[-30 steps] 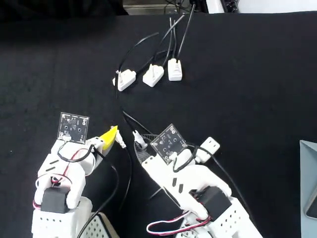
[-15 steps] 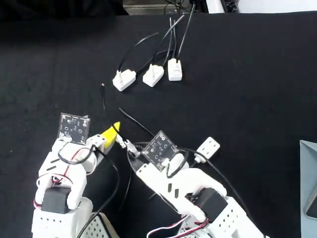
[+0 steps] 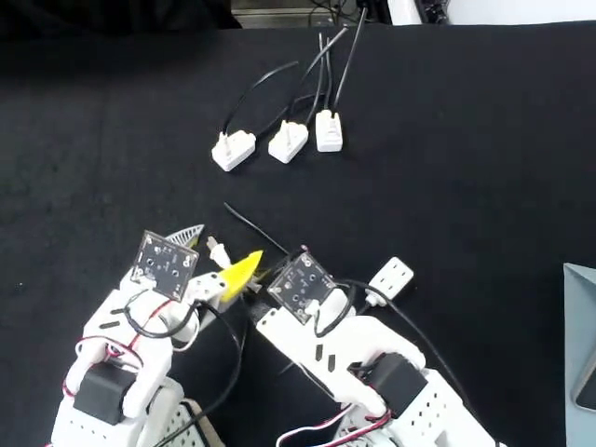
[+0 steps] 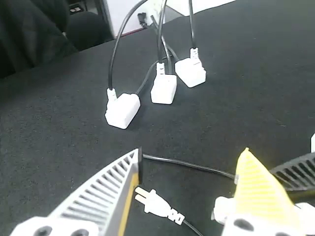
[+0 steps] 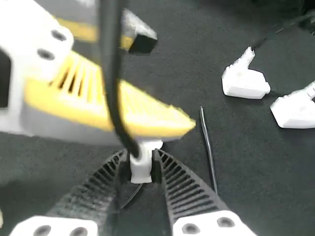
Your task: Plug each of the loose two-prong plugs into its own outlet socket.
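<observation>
Three white outlet sockets (image 3: 233, 149) (image 3: 288, 140) (image 3: 328, 130) lie in a row at the back of the black table, seen again as sockets (image 4: 122, 109) (image 4: 163, 88) (image 4: 190, 72). My left gripper (image 3: 228, 244) (image 4: 190, 155) is open, one finger grey, one yellow. A loose white two-prong plug (image 3: 219, 250) (image 4: 155, 206) lies on the table between them. My right gripper (image 5: 141, 155) is shut on a second white plug (image 5: 141, 169), close under the left gripper's yellow finger (image 5: 123, 108). That plug's black cord runs across this finger.
A fourth white socket block (image 3: 393, 275) on a black cord lies just right of the right arm. Black cords (image 3: 321, 65) run from the sockets to the table's far edge. A grey object (image 3: 582, 345) sits at the right edge.
The left arm has swung right and forward, its fingers now standing on either side of the loose plug. The right arm shifted left with its plug, then held still. A raised black cord has swung right.
</observation>
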### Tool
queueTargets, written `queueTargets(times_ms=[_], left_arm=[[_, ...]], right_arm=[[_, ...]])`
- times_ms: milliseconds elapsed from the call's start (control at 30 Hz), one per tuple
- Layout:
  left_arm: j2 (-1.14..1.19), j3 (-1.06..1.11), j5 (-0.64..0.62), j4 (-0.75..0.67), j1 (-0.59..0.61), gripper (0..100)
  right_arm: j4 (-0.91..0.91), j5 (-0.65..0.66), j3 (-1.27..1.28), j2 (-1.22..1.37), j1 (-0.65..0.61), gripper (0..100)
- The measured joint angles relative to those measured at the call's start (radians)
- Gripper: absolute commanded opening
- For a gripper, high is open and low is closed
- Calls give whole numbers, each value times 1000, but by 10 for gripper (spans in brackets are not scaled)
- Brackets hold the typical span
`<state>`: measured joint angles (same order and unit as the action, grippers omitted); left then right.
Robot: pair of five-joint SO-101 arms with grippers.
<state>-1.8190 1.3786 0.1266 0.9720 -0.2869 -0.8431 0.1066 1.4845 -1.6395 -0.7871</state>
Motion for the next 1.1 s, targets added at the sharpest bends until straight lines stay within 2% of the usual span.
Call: queueTargets(times_ms=[167, 333, 533, 600, 733, 800, 867, 1033, 1100], left_arm=[[0, 0, -2, 2, 12, 307], [0, 0, -2, 2, 83, 306], [0, 0, -2, 2, 89, 305], [2, 0, 18, 2, 89, 262], [2, 0, 43, 2, 38, 69], [2, 0, 49, 2, 18, 37], [2, 0, 54, 0, 2, 51], [40, 0, 55, -32, -12, 168], [100, -6, 55, -51, -12, 173]], right_arm=[[0, 2, 0, 0, 17, 12], [0, -2, -2, 0, 161, 12], [43, -2, -40, 0, 353, 12], [81, -9, -40, 0, 407, 12], [133, -46, -40, 0, 483, 12], [140, -63, -40, 0, 509, 12], [146, -74, -40, 0, 534, 12], [189, -106, -40, 0, 598, 12], [190, -121, -40, 0, 621, 12]])
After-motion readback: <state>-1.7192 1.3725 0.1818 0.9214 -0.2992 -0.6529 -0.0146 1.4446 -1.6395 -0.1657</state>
